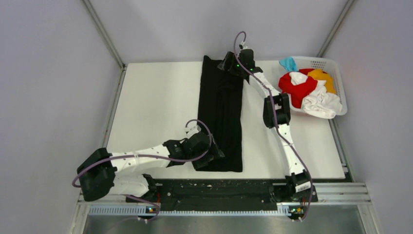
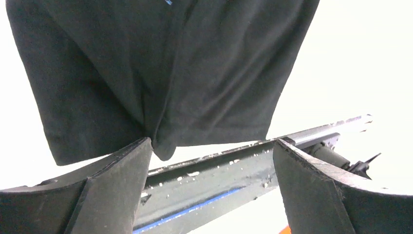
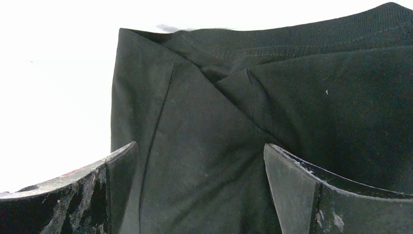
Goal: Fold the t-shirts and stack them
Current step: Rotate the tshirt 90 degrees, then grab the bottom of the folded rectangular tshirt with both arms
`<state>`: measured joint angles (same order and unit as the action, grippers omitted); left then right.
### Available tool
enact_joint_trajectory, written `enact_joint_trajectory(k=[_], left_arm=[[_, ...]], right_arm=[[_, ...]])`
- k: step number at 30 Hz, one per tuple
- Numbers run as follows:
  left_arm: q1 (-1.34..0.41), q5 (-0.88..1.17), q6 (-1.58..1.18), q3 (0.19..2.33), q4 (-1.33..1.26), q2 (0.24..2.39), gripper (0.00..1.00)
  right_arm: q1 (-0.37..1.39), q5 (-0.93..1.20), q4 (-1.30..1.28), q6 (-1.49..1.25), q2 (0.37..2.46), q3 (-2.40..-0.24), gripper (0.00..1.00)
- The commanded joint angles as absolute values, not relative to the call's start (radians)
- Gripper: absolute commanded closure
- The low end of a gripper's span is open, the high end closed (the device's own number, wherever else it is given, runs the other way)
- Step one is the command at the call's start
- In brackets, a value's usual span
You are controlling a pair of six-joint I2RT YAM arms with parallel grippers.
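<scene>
Table (image 1: 156,107): white, flat, walled on three sides. Left gripper (image 1: 213,152) (image 2: 212,146): low at the near left corner of the black t-shirt (image 1: 221,112) (image 2: 160,73) (image 3: 253,136), jaws spread wide with nothing between them; in its wrist view the tip of the left finger (image 2: 122,175) sits right at the cloth's drooping near edge, though contact cannot be told. Black t-shirt: plain, soft, folded lengthwise into one long narrow strip, lying flat on the table a little right of centre and running from the far edge almost to the near edge; sides straight, surface lightly creased along its length, overlapping layers showing at the near end. At the far end the right wrist view shows a ribbed, stitched band across the top and a slanting fold crossing beneath it. Right gripper (image 1: 233,62) (image 3: 199,148): over the far right corner of the strip, jaws parted, straddling the cloth without pinching it. Basket (image 1: 342,92): white plastic lattice, at the far right of the table, well apart from the strip. Contents, heaped unfolded: light blue t-shirt (image 1: 289,63) spilling over the far left rim, red t-shirt (image 1: 297,87) beside it, orange-yellow t-shirt (image 1: 323,75) behind, white t-shirt (image 1: 322,103) draped over the near rim.
</scene>
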<state>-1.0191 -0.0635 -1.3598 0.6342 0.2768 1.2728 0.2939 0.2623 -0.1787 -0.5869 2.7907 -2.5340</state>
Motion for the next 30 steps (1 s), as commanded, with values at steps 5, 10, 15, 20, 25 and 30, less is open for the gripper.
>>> enact_joint_trajectory(k=[5,10,15,20,25,30], left_arm=[[-1.063,-0.230,-1.308,0.704,0.450,1.111,0.01],[-1.060,-0.365,-1.283,0.705,0.625,1.038,0.01],[-1.050,-0.405,-1.259,0.602,0.709,0.863,0.01],[-1.043,-0.273,-1.146,0.443,0.540,0.721,0.01],[-1.042,-0.122,-1.107,0.385,0.416,0.799,0.10],[-1.041,-0.124,-1.120,0.397,0.369,0.957,0.31]], right_arm=[[0.331,0.249,-0.286,-0.350,2.463,-2.506,0.01],[0.370,0.122,-0.477,-0.294,2.109,-2.127,0.01],[0.438,-0.017,-0.395,-0.407,1.643,-1.318,0.01],[0.555,-0.005,-0.346,-0.599,1.268,-0.854,0.04],[0.727,0.035,-0.398,-0.733,1.011,-0.635,0.07],[0.834,0.139,-0.382,-0.824,0.927,-0.474,0.15]])
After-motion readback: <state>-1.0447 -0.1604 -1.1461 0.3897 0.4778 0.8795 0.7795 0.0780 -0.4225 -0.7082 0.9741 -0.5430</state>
